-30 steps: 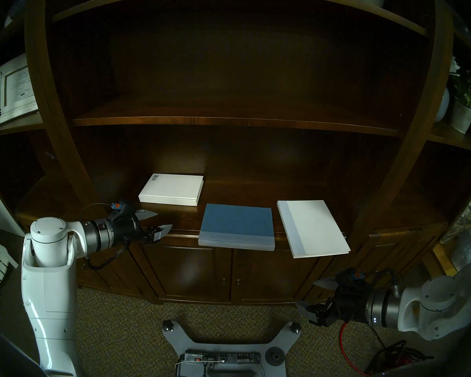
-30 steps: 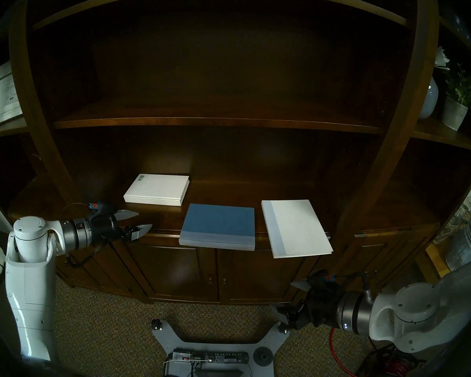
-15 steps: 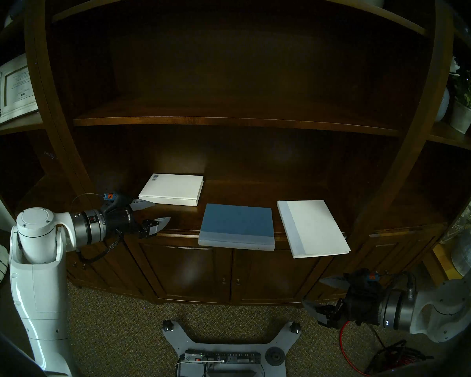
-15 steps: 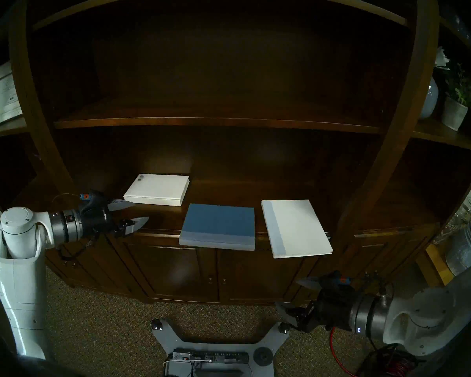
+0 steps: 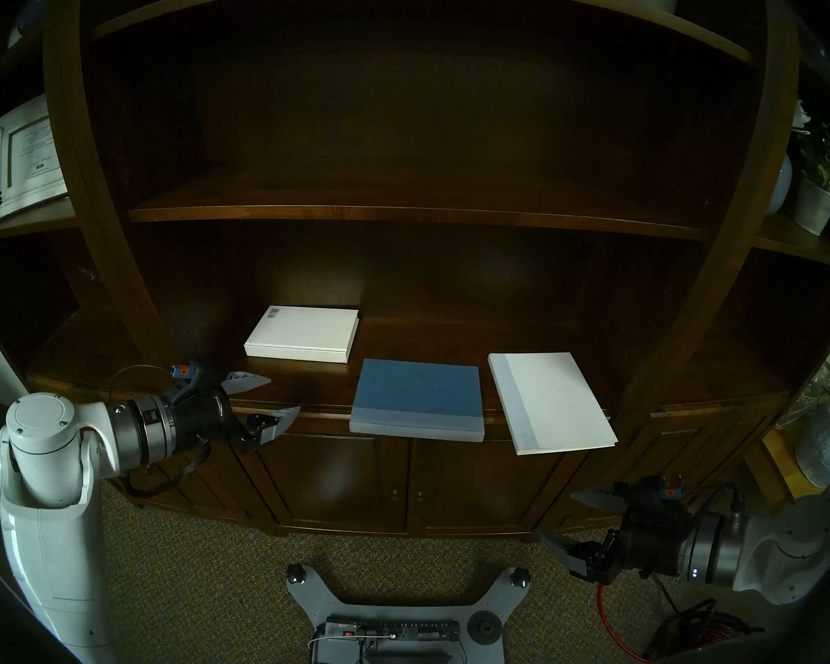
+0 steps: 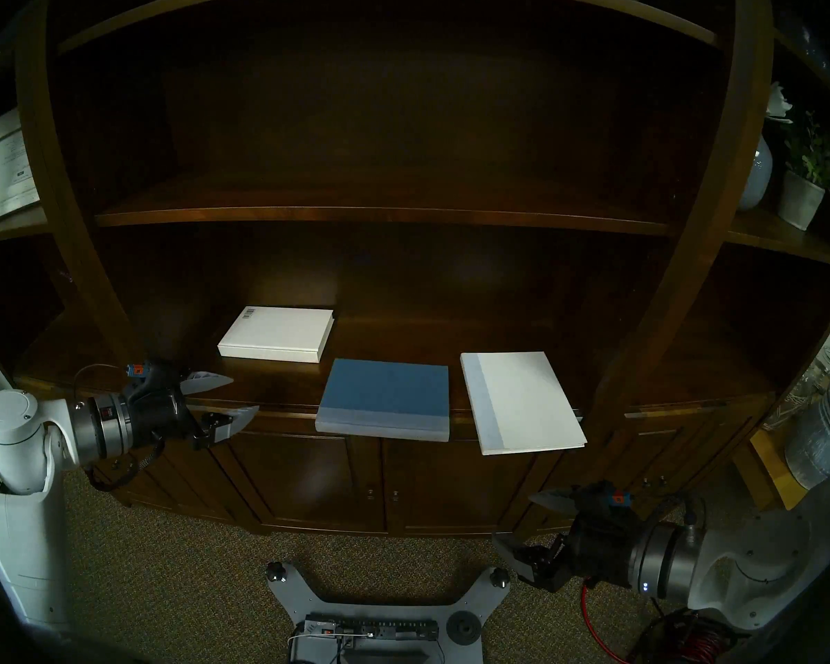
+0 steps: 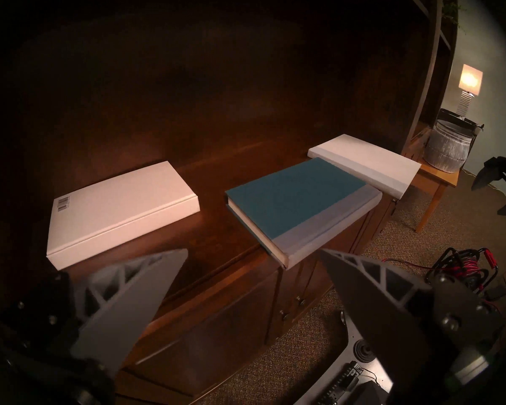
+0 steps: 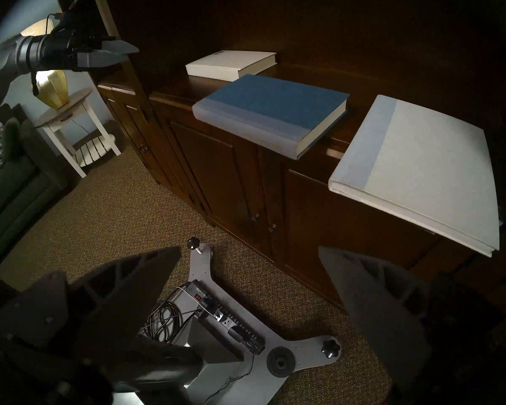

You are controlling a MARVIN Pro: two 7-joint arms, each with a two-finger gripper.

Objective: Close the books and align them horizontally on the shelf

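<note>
Head stereo left shows the shelf (image 5: 307, 390) carrying three closed books: the white grey-strip book (image 5: 552, 402) skewed, overhanging the front edge, up-left of the released right pincer (image 5: 559, 517); the blue book (image 5: 418, 404) and barcode book (image 5: 303, 333) lie right of the released left pincer (image 5: 283, 394).

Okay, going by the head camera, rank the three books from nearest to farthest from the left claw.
From the left claw, which is open at the shelf's left front:
1. White book with the barcode, just beyond it, set back on the shelf.
2. Blue book, in the middle, overhanging the front edge.
3. White book with the grey-blue spine strip, far right, angled and overhanging.
</note>
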